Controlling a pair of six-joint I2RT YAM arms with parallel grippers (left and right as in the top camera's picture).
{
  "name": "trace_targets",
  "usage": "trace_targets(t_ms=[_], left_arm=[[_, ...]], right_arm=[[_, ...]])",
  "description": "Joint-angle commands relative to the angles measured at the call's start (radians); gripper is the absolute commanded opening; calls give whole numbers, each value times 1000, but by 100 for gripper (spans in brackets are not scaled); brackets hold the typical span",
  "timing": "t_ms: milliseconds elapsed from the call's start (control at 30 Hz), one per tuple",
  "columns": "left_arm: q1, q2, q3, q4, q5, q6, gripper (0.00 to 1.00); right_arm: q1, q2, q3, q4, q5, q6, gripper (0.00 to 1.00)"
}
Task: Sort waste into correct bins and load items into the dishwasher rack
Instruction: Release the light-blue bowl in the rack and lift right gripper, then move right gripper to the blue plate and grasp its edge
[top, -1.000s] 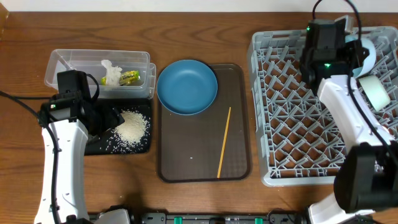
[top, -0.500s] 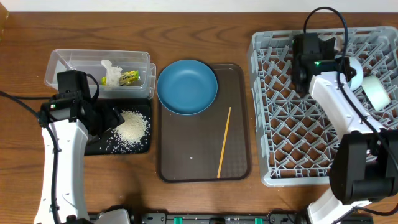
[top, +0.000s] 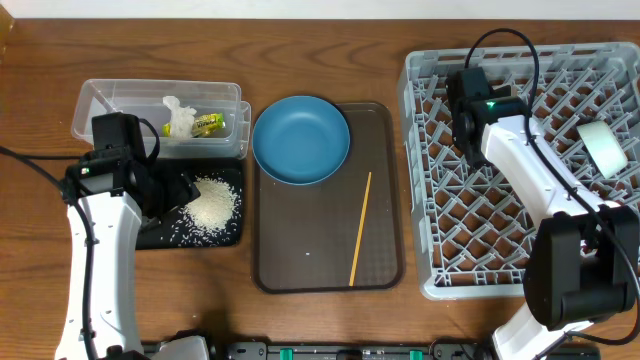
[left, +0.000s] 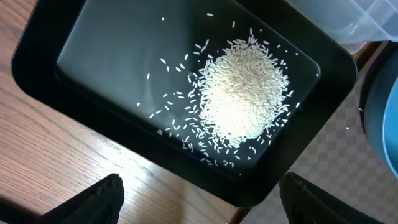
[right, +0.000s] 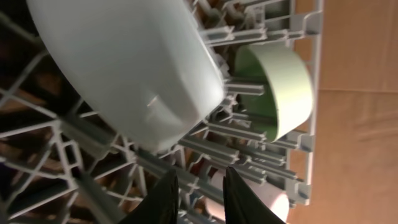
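Ahead of the left gripper (left: 202, 206), the black tray (left: 112, 56) is glossy plastic on a grained wooden table (left: 50, 162). Past the right gripper (right: 198, 196), the light-blue bowl (right: 124, 62) looks smooth and the rack (right: 93, 134) matt plastic.

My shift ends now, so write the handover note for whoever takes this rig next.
Left pincer: open, empty, above the black tray.
Right pincer: fingers slightly apart, empty, over the rack.
Done: tissue and wrapper in the clear tub; rice in the black tray; light-blue bowl, mint-green bowl and, partly seen, the cup in the rack.
Left: blue plate and chopstick, both on the brown tray, go to the rack.
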Motion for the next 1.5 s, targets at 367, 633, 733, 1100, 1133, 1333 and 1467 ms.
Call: trace_targets(t_ms=[367,633,733,1100,1133,1333,1467], left_arm=[[4,2,-2,-2,-19,-1,82],[4,2,-2,-2,-19,-1,82],[4,2,-2,-2,-19,-1,82],[4,2,-2,-2,-19,-1,82],[4,2,-2,-2,-19,-1,83],[4,2,-2,-2,-19,-1,82],[4,2,-2,-2,-19,-1,82]], right_arm=[[6,-283,24,134,-677,58,55],[60,-232,24,266,-1111,85,57],[118,-164,24,293,-1111,135,57],[290,89,24,472,-1004,327,58],[303,114,24,475,-963,348,58],[341,212,24,489,-913,382,43],[352,224,24,486,-912,381,10]])
